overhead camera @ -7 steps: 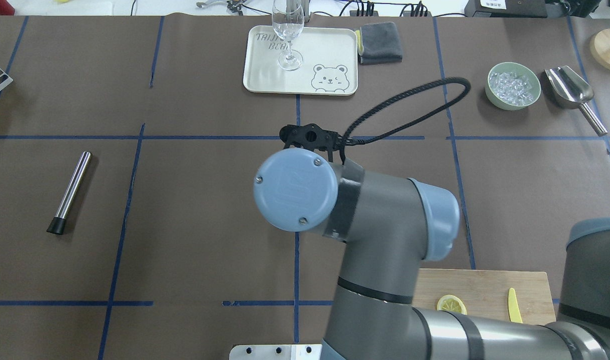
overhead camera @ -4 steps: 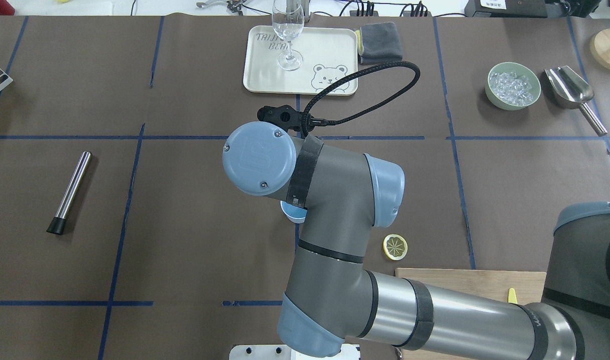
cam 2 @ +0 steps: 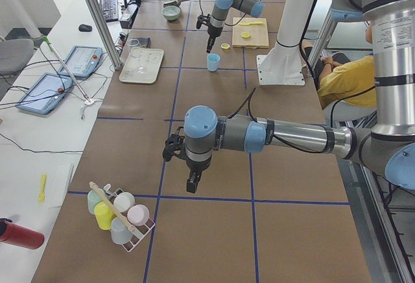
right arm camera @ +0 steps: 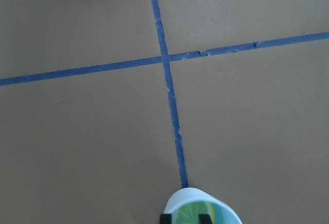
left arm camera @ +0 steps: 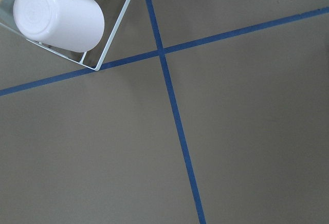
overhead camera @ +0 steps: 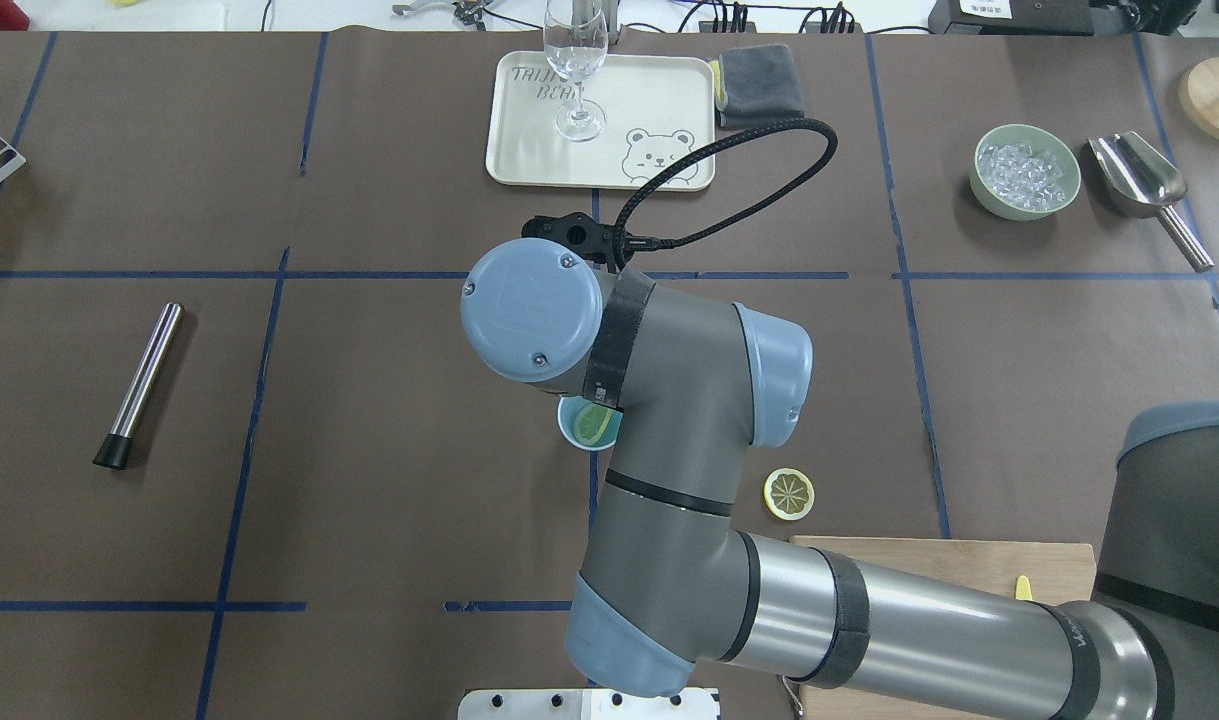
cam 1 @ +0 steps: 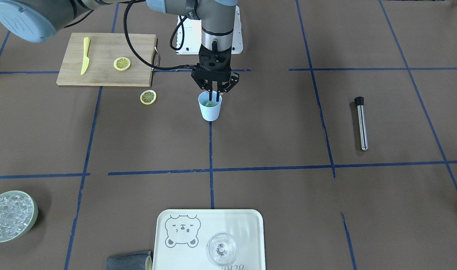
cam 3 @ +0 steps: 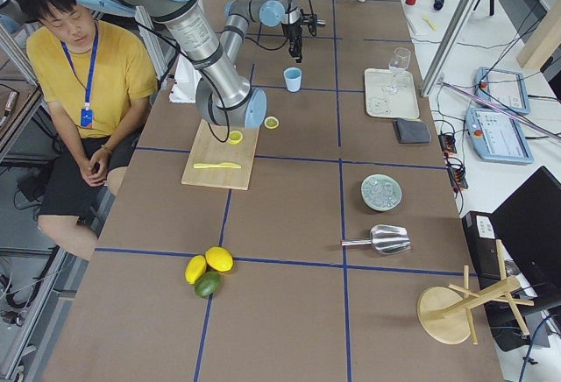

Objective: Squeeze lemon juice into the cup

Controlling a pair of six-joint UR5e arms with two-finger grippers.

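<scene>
The pale-blue cup [cam 1: 210, 110] stands near the table's middle, on the robot's side. My right gripper [cam 1: 212, 96] hangs straight down over it, its fingers dipped into the cup's mouth and opening to let go of a lemon slice [overhead camera: 594, 424]. The right wrist view shows the cup's rim [right arm camera: 177, 203] with the slice [right arm camera: 186, 213] between the two fingertips. A second slice [cam 1: 148, 97] lies flat on the table beside the cup. A third slice [cam 1: 122, 63] lies on the cutting board [cam 1: 104, 48]. My left gripper [cam 2: 192, 187] hovers far off; it is wide open.
A yellow knife [cam 1: 85, 55] lies on the board. A tray [cam 1: 247, 225] holds a clear glass [cam 1: 221, 248], with a grey cloth [cam 1: 129, 261] beside it. A bowl of ice [cam 1: 11, 215] and a steel rod [cam 1: 361, 123] lie apart. A cup rack [cam 2: 120, 215] stands near the left gripper.
My right arm has swung left over the cup, then settled. The lemon slice now shows in the cup's mouth, where only blue showed 0.6 s ago.
</scene>
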